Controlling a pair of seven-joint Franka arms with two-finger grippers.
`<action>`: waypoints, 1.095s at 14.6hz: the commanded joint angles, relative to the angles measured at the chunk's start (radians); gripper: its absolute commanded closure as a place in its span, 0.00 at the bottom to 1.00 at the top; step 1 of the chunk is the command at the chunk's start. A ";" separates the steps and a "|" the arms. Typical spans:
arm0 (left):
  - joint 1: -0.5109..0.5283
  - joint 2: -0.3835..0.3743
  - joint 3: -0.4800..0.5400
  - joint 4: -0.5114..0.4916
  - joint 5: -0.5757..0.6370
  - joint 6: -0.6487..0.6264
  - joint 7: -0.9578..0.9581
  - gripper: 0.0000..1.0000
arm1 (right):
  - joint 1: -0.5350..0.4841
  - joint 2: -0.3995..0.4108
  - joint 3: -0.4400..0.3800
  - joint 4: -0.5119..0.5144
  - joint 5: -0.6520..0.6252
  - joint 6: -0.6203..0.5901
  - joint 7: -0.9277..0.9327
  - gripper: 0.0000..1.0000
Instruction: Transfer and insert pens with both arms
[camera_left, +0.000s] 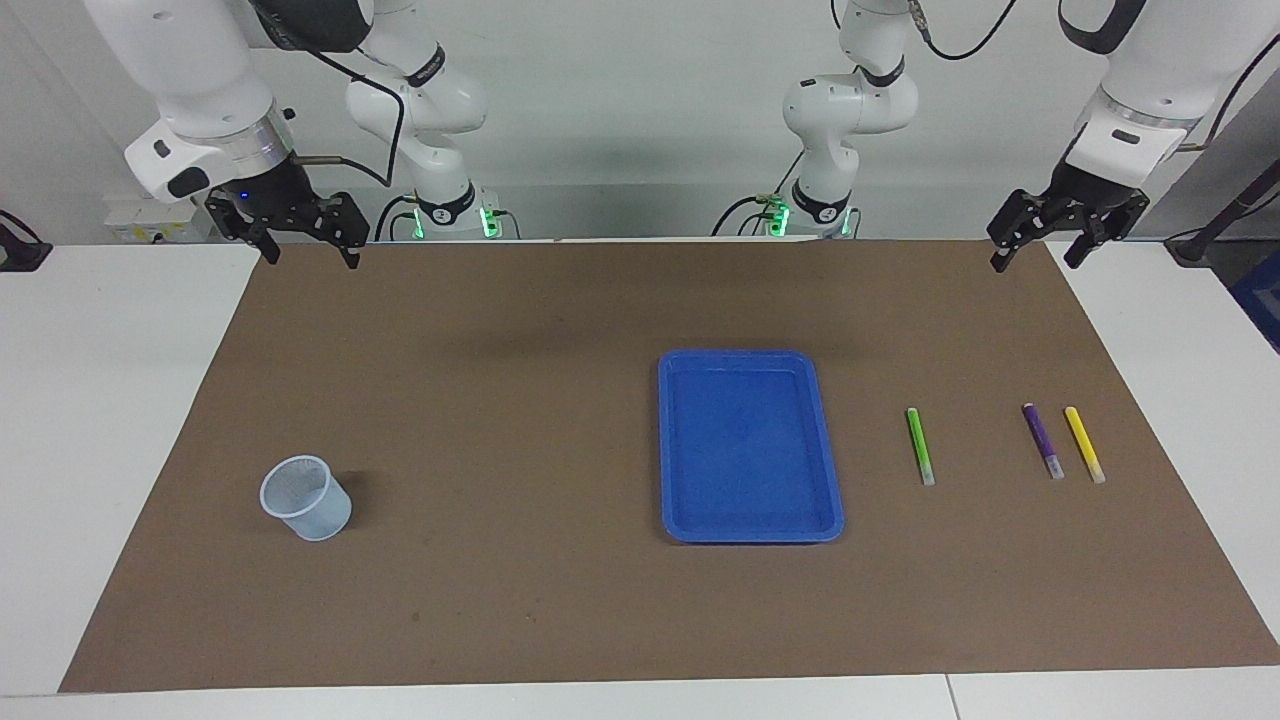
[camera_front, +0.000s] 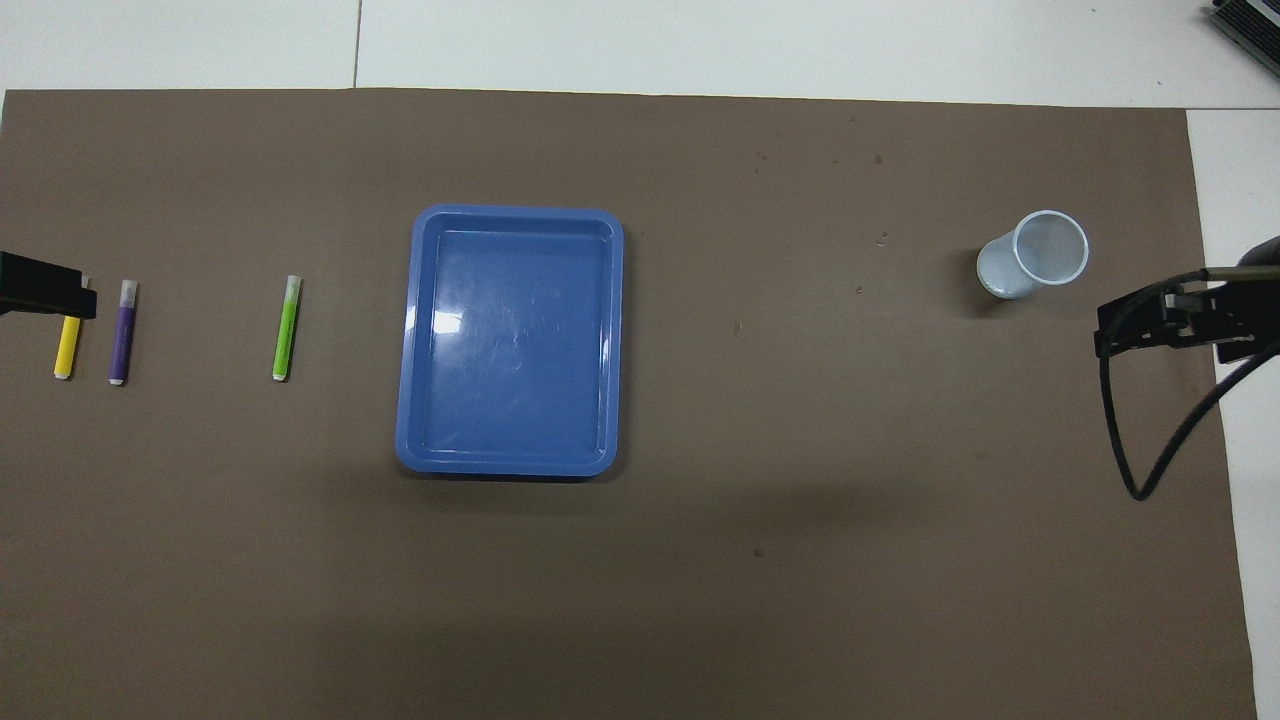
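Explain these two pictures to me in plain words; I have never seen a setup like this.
Two white robot arms stand at a table covered with a brown mat. One picture faces them from across the table; the other looks down from above their end. The left gripper and right gripper hang open at the mat's corners, holding nothing. On the mat lie a green pen, a purple pen and a yellow pen at the left arm's end, an empty blue tray mid-table, and a pale cup at the right arm's end.
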 joint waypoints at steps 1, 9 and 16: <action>0.011 -0.001 -0.002 0.013 -0.018 -0.019 0.023 0.00 | -0.005 -0.004 0.003 -0.004 0.001 -0.015 -0.003 0.00; 0.000 0.000 -0.002 0.010 -0.018 0.012 0.025 0.00 | -0.016 -0.004 0.003 -0.004 0.001 -0.014 0.001 0.00; -0.001 0.008 -0.002 -0.034 -0.018 0.098 0.022 0.00 | -0.007 -0.004 0.005 -0.004 0.001 -0.010 -0.003 0.00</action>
